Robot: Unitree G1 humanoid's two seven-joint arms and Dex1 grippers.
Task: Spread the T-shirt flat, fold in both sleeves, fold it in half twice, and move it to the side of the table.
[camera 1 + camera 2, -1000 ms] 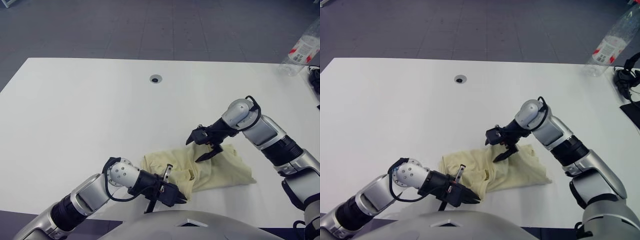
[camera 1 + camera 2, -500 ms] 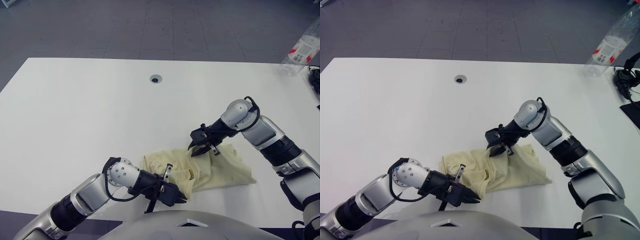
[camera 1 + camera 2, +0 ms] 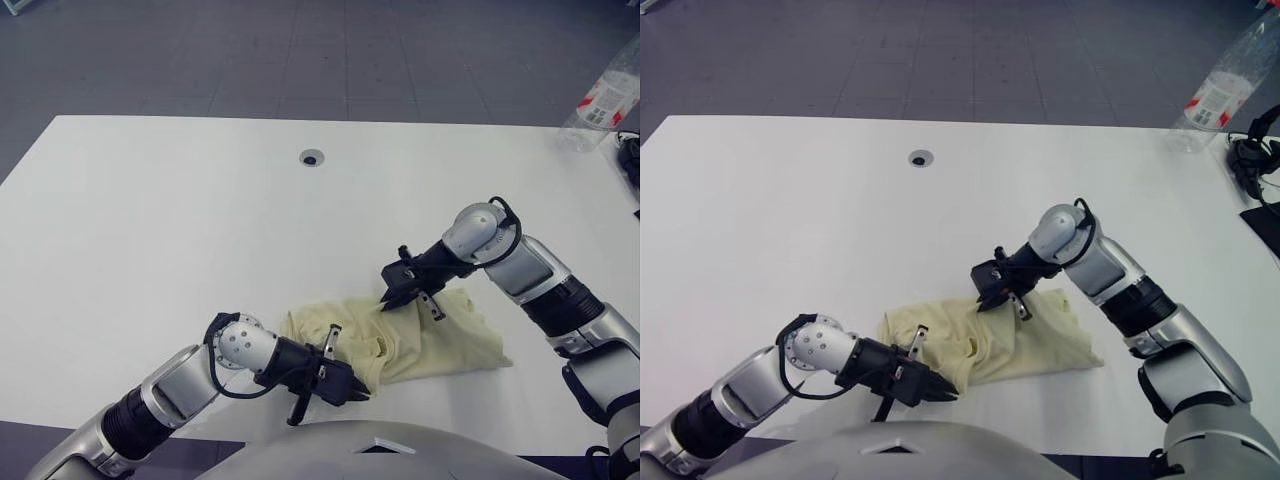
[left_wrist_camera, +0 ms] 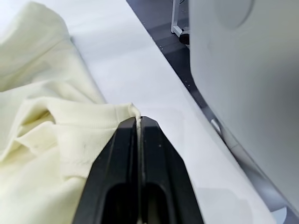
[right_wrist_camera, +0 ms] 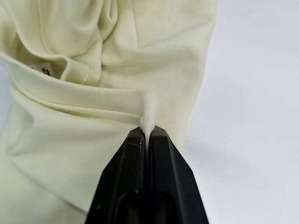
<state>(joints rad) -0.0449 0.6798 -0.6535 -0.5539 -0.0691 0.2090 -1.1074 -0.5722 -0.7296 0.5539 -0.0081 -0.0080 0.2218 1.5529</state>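
Left eye view: the T-shirt [image 3: 440,335] lies bunched on the table [image 3: 150,220], close to the near edge and a little right of centre. One second ago the right gripper [image 3: 390,300] stood spread above the garment's far edge. Half a second ago it was coming down and closing, and it is now clenched on the cloth there. The left gripper [image 3: 358,392] has barely shifted and stays clamped at the near hem. Right eye view: the arrangement is the same, with one gripper on each of two opposite edges of the bundle and the cloth slack between them. Left wrist view: the left gripper [image 4: 138,119] has its fingers pressed together, with a ribbed fold of hem caught at the tips, just beside the table's edge. Right wrist view: the right gripper [image 5: 147,130] is closed on a small raised peak of fabric, and the collar folds lie beyond it. Consequence: with the second hold now made, both grips appear to be in place. The task is probably at the start of the spreading step, and no part of the garment lies flat yet.
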